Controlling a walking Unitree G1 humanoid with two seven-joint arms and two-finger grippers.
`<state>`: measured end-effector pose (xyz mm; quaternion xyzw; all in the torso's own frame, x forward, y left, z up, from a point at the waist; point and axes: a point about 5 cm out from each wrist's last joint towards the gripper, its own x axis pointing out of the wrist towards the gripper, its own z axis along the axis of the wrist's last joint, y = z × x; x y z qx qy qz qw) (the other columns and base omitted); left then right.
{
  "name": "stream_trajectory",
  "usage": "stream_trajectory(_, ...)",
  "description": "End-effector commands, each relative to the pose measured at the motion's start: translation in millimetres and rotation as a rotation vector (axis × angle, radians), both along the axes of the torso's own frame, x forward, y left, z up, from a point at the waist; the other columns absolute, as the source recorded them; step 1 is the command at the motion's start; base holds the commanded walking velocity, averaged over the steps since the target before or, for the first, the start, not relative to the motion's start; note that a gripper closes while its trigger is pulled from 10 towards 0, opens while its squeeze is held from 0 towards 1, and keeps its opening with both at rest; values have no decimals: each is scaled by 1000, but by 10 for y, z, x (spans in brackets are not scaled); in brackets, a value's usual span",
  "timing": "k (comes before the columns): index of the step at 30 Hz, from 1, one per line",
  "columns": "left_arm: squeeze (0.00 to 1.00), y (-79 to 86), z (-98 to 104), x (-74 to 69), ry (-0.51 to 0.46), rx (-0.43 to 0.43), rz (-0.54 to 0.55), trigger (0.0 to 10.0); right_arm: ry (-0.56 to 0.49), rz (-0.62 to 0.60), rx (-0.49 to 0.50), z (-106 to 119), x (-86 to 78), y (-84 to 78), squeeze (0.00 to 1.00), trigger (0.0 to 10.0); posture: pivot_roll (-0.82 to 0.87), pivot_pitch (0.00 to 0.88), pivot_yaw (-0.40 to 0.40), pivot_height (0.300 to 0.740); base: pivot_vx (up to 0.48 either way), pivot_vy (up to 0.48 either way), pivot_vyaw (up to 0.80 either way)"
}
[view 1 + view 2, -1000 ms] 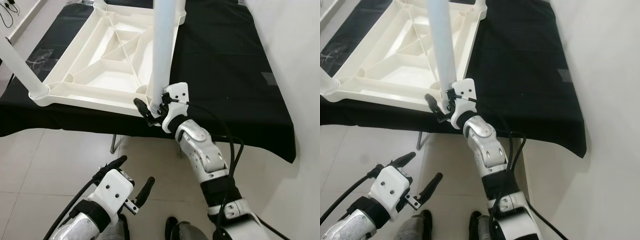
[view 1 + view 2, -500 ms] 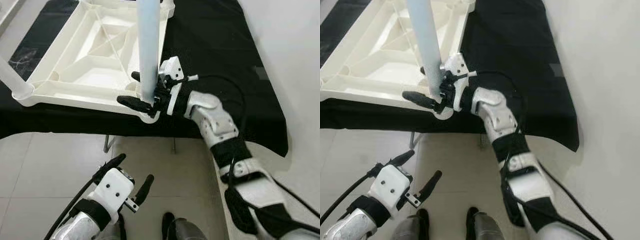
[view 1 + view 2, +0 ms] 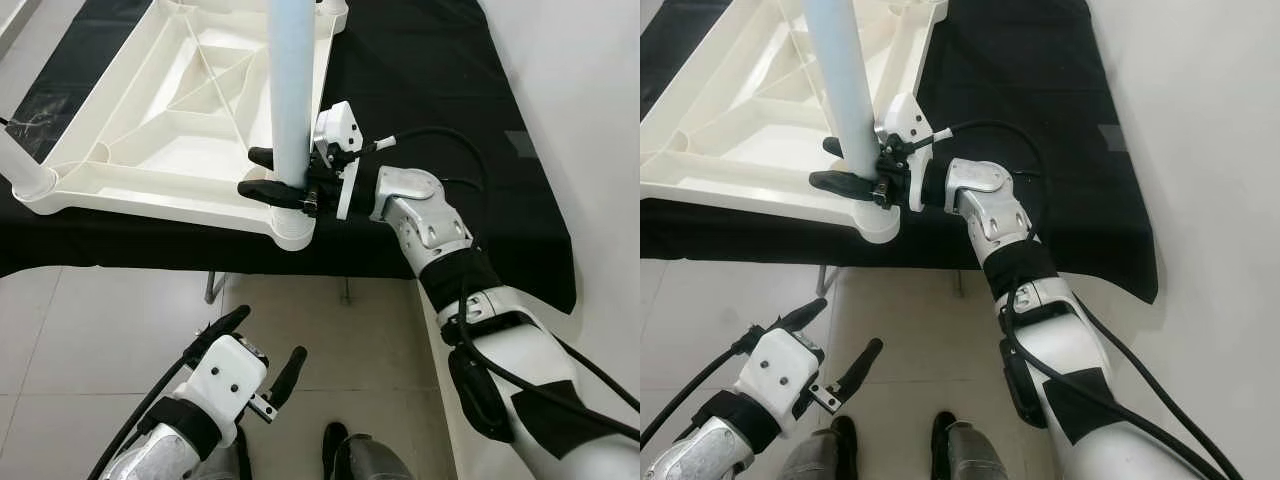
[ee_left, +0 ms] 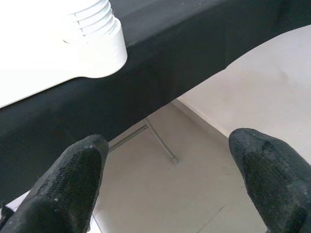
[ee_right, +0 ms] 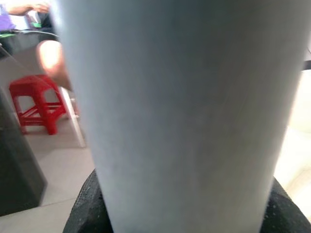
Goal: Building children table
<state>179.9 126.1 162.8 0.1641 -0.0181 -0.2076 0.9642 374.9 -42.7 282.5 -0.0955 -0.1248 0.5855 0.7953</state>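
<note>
Upturned white tabletop (image 3: pixel 150 120) flat on black-clothed table (image 3: pixel 450 120). White leg (image 3: pixel 292 100) upright in near corner socket (image 3: pixel 293 228), long axis vertical. Right gripper (image 3: pixel 275 175) clamped on leg just above socket, 2 black fingers horizontal, 1 each side, crossing leg axis at right angle. Likely step: seat or twist leg along vertical axis. Left gripper (image 3: pixel 265 355) spread apart, high over floor, in front of table edge at about table height; right arm nearer
</note>
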Motion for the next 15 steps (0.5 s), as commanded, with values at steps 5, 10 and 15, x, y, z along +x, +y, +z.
stream_trajectory(5,0,-41,-29,-36,21,-13,-19,10000,191,-818,-47,-928,-101,-281,0,0,187,349,-115,740,0,0,0)
stream_trajectory(10,0,-40,-17,-9,15,-14,-18,10000,301,-885,4,-1240,-542,24,0,0,187,342,-103,740,0,0,0)
stream_trajectory(15,0,-35,-10,10,4,-9,-19,10000,278,-807,88,-943,-239,376,0,0,197,330,-115,740,0,0,0)
